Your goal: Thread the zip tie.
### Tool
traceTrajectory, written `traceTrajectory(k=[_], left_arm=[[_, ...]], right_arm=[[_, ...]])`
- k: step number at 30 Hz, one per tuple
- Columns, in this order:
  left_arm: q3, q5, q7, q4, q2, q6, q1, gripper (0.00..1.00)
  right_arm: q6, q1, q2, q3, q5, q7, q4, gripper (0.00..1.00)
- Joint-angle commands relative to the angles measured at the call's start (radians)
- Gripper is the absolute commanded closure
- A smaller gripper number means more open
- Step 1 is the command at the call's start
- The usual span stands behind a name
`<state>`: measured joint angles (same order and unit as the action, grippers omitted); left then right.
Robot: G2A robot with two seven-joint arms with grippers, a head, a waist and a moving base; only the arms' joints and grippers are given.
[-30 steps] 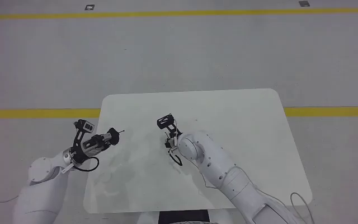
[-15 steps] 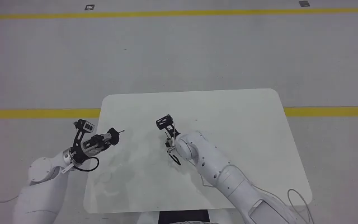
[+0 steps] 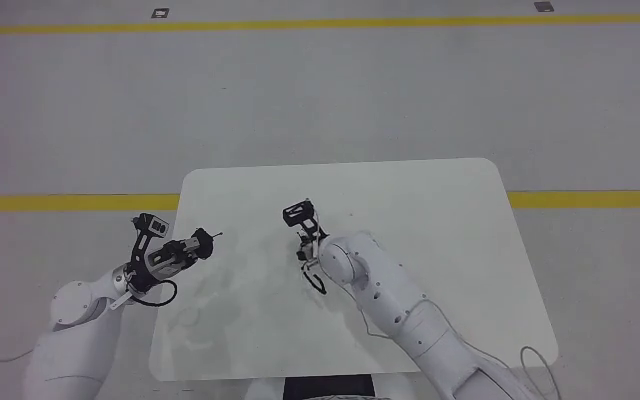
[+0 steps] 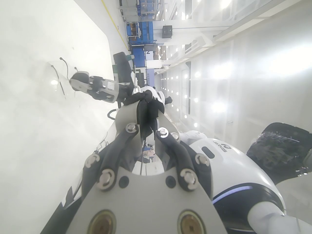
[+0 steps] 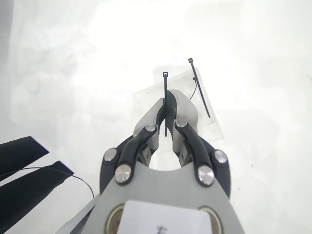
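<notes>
With the zip tie (image 5: 165,83) clamped in the closed right gripper (image 5: 168,101), head protruding past its fingertips (image 5: 177,97), grasping is judged done; alignment is called for next with the left gripper (image 3: 200,243), well apart and closed on what seems a second tie (image 3: 214,236).

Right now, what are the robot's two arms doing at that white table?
The robot's right fingers are shut on a black zip tie, its head end sticking out, over a clear tray where a spare tie lies. The left fingers, by the edge of the table, are shut on a thin black strip, probably another tie. The arms are apart and nothing is threaded yet.
</notes>
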<state>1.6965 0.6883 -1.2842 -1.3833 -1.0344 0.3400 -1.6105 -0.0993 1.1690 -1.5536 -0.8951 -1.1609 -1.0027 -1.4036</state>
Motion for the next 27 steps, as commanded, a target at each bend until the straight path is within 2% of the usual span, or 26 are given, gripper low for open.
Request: traceTrajectory(k=[1,4,7,10,14,15,27], left_arm=[[0.000,0.000,0.000,0.000,0.000,0.000,0.000,1.00],[0.000,0.000,0.000,0.000,0.000,0.000,0.000,1.00],[0.000,0.000,0.000,0.000,0.000,0.000,0.000,1.00],[0.000,0.000,0.000,0.000,0.000,0.000,0.000,1.00],[0.000,0.000,0.000,0.000,0.000,0.000,0.000,1.00],[0.000,0.000,0.000,0.000,0.000,0.000,0.000,1.00],[0.000,0.000,0.000,0.000,0.000,0.000,0.000,1.00]], right_arm=[[0.013,0.039,0.011,-0.045,0.034,-0.008,-0.091,1.00],[0.066,0.101,0.028,-0.116,0.121,0.003,-0.210,1.00],[0.144,0.147,0.040,-0.179,0.231,0.026,-0.285,1.00],[0.244,0.177,0.050,-0.227,0.368,0.059,-0.315,1.00],[0.424,0.174,0.056,-0.241,0.564,0.085,-0.293,1.00],[0.439,0.162,0.057,-0.239,0.597,0.084,-0.279,1.00],[0.439,0.164,0.056,-0.238,0.603,0.091,-0.280,1.00]])
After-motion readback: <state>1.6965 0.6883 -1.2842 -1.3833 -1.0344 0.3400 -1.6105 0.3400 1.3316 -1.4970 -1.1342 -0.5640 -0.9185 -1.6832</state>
